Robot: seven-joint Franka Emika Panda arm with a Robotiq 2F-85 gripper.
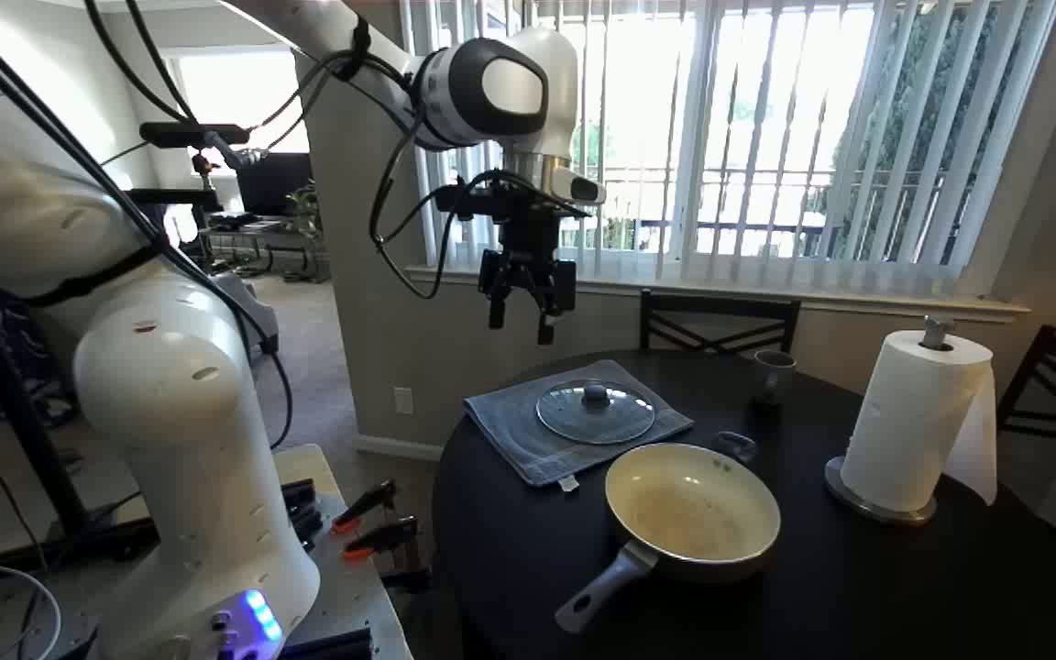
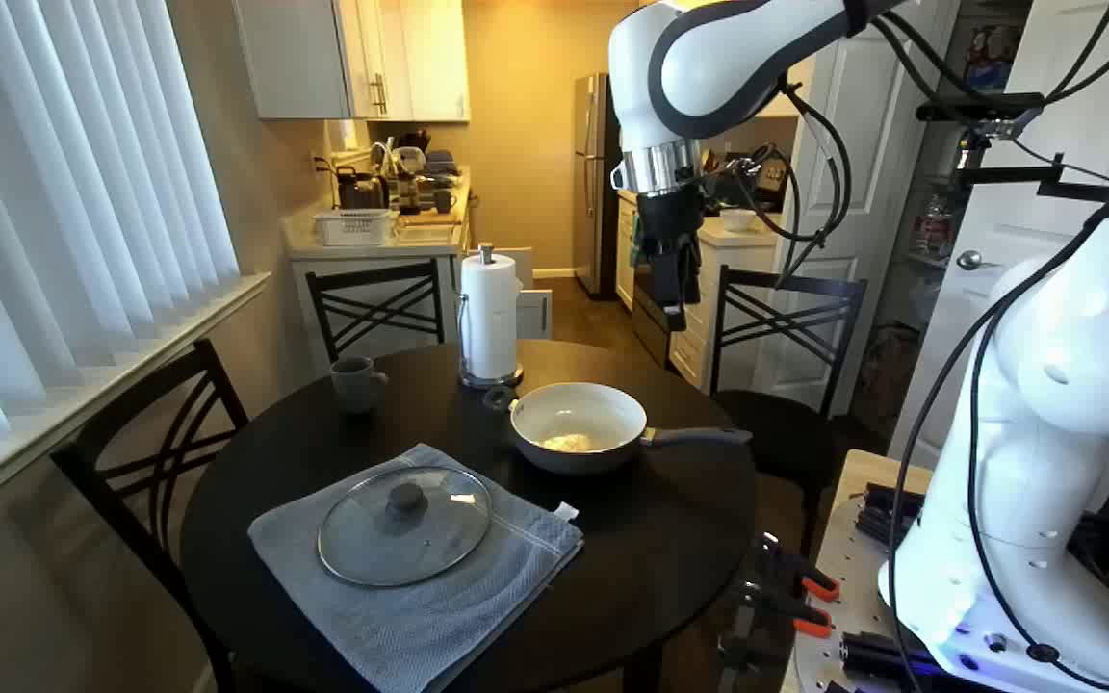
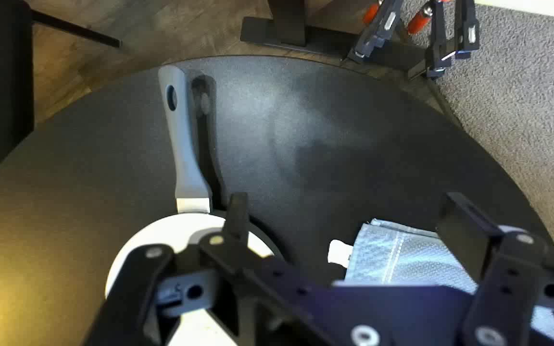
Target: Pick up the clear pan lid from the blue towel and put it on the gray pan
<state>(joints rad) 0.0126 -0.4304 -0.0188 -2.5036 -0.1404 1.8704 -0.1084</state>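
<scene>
Your jaws spread wide, holding nothing, one clear pan lid [image 1: 595,420] lower than them and well apart, lying on one blue towel [image 2: 352,616], one gray pan [image 1: 693,504] also lower, on the table [image 1: 867,596]

A: Any txt legible?
B: None. White tag [image 3: 339,253] on blue towel [image 3: 395,259], side nearest gray pan [image 1: 693,513]: can't read.
A: & on tool [image 3: 349,218]?
B: Tiny mark [image 3: 177,288], in front of gray pan, wrist view; too sm. to read.
</scene>
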